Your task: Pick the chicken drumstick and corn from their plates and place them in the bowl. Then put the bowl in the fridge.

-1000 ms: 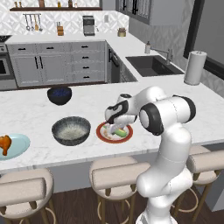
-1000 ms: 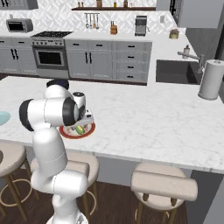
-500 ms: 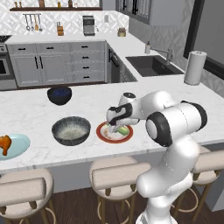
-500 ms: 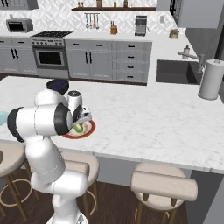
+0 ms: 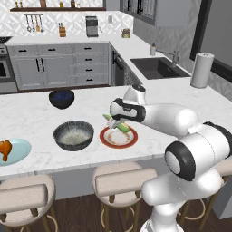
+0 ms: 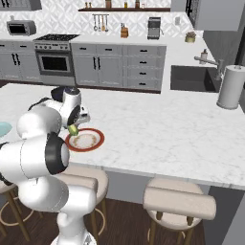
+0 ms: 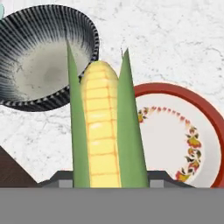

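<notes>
Corn [image 7: 101, 127] is pinched in our gripper [image 5: 118, 124], lifted clear of the red-rimmed plate [image 5: 118, 138] and hanging just above its near-left edge; in the hand view the cob runs straight up between two green husk leaves, with the plate bare below it. Our bowl [image 5: 74, 135] sits on the worktop [image 5: 190, 97] just left of that plate, its speckled inside holding nothing. The drumstick [image 5: 5, 149] lies on the pale blue plate [image 5: 17, 152], well apart to the far left.

We judge the main risk to be the grip itself. If the gripper bears on the husk leaves and not on the cob, a quick swing toward the bowl could let the corn twist or slide out onto the worktop. We cannot tell from these pictures how deep the cob sits in the jaws.

A second risk is height: carried this low, the corn's tip could clip the bowl's rim and shove the bowl. Released off-centre, the long cob might catch on the rim and tip out. The smaller navy bowl [image 5: 61, 97] stands behind and must not be mistaken for the target.
</notes>
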{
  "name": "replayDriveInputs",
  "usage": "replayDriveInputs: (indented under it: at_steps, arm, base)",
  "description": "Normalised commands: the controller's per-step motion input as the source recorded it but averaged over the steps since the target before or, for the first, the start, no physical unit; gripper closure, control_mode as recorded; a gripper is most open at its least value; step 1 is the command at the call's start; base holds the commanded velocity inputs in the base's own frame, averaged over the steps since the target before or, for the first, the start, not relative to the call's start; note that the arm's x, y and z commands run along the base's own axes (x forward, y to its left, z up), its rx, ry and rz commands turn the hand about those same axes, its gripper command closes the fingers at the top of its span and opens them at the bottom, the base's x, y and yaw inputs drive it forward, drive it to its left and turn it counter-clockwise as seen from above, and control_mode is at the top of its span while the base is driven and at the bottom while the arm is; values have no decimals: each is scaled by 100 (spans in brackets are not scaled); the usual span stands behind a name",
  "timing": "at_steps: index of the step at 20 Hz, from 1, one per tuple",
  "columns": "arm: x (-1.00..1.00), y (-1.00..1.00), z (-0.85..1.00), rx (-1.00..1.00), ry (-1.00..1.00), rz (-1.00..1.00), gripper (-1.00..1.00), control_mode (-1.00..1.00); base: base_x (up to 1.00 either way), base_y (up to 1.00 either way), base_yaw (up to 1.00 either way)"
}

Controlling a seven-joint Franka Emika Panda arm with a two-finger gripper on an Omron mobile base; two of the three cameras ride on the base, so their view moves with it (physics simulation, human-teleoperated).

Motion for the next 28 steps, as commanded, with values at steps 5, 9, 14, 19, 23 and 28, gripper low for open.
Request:
replayDriveInputs:
  at_steps: [5,9,14,19,23,28]
  arm:
    - [8,83,63,15,19,0,100,-100]
    - [0,78,30,-5,24,0,100,-100]
    - [6,84,-15,-22,6,-1,100,-100]
    - [32,43,-42,-11,-2,0,100,-100]
    - [31,21,-47,0,0,0,100,-100]
    - [27,22,-53,0,3,0,100,-100]
  base:
    - [0,0,0]
    - [0,0,0]
    - [0,0,0]
    - [0,0,0]
    - [0,0,0]
    - [0,0,0]
